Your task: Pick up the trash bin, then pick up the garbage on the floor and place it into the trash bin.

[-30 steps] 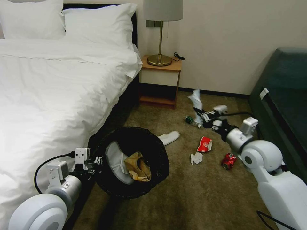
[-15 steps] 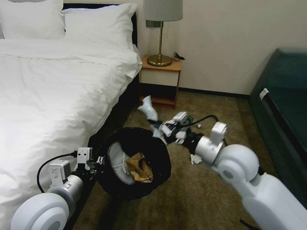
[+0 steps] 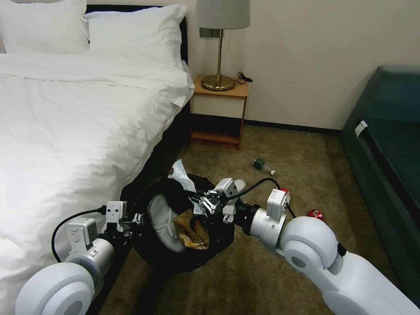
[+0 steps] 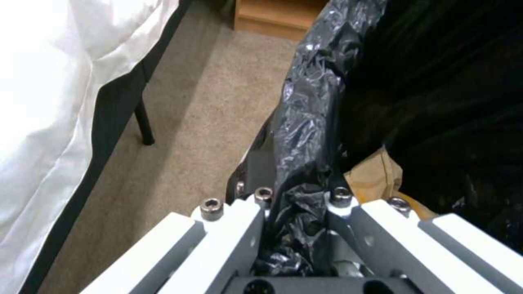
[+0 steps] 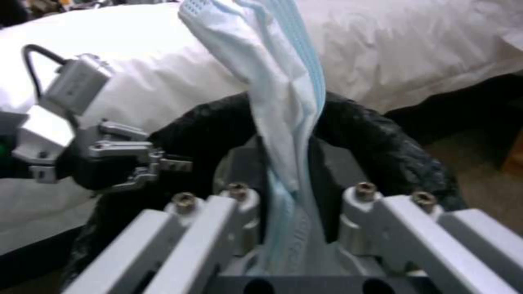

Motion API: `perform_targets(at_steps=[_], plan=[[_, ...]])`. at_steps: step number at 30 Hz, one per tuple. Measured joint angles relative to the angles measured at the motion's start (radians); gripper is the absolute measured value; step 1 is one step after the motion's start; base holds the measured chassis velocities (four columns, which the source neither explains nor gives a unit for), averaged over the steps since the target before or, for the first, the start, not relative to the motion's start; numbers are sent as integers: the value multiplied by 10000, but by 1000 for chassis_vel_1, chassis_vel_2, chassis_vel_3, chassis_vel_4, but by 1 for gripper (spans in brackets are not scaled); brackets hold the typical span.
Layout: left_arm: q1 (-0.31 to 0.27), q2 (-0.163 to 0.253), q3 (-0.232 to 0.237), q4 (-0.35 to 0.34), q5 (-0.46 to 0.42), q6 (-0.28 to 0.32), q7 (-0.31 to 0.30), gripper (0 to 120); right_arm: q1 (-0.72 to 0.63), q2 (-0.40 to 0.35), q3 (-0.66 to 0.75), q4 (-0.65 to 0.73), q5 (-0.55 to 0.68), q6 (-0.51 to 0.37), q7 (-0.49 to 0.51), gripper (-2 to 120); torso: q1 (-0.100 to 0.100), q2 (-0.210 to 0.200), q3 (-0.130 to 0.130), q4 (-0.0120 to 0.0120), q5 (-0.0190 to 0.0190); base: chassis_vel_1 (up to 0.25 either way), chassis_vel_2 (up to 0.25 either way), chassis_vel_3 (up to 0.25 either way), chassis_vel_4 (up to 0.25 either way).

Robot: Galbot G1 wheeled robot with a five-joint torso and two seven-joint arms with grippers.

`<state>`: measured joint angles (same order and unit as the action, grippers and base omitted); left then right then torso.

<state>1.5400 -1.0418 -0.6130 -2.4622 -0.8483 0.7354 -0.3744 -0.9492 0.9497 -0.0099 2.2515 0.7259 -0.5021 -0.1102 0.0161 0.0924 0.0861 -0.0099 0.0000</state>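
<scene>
Left gripper (image 3: 133,218) clamps the trash bin (image 3: 218,245) by its bagged rim, tilted mouth toward the right gripper (image 3: 202,203), which pinches a white face mask (image 3: 181,174) over the opening, ready to drop.

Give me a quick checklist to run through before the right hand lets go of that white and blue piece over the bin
1. Left hand clamped on the trash bin rim: ok.
2. Bin mouth tilted toward the right hand: ok.
3. White and blue piece pinched in the right hand: ok.
4. Right hand over the bin opening: ok.
5. Whole piece over the opening: ok.
6. Room inside, beside the white slipper and tan paper bag: ok.
</scene>
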Motion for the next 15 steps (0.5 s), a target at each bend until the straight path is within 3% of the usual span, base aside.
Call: perform_targets(at_steps=[2, 4, 7, 9, 15], plan=[[0, 0, 0, 0, -3, 0, 0, 2, 21, 19, 16, -18, -31, 7, 19, 26, 0, 0, 0, 0, 0, 0, 0, 0, 0], [-5, -14, -4, 10, -7, 0, 0, 2, 103, 66, 80, -74, -255, 92, 2, 40, 0, 0, 0, 0, 0, 0, 0, 0, 0], [-18, -24, -4, 22, -7, 0, -1, 2, 114, 70, 107, -92, -419, 146, -52, 45, 1, 0, 0, 1, 0, 0, 0, 0, 0], [-70, -44, -4, 46, -13, 0, -3, 2, 113, 64, 150, -98, -737, 278, -149, 60, 0, 0, 0, 0, 0, 0, 0, 0, 0], [-88, -46, -22, 52, -26, 0, -4, 2, 109, 64, 200, -144, -1120, 512, -225, 73, 0, 0, 0, 1, 0, 0, 0, 0, 0]])
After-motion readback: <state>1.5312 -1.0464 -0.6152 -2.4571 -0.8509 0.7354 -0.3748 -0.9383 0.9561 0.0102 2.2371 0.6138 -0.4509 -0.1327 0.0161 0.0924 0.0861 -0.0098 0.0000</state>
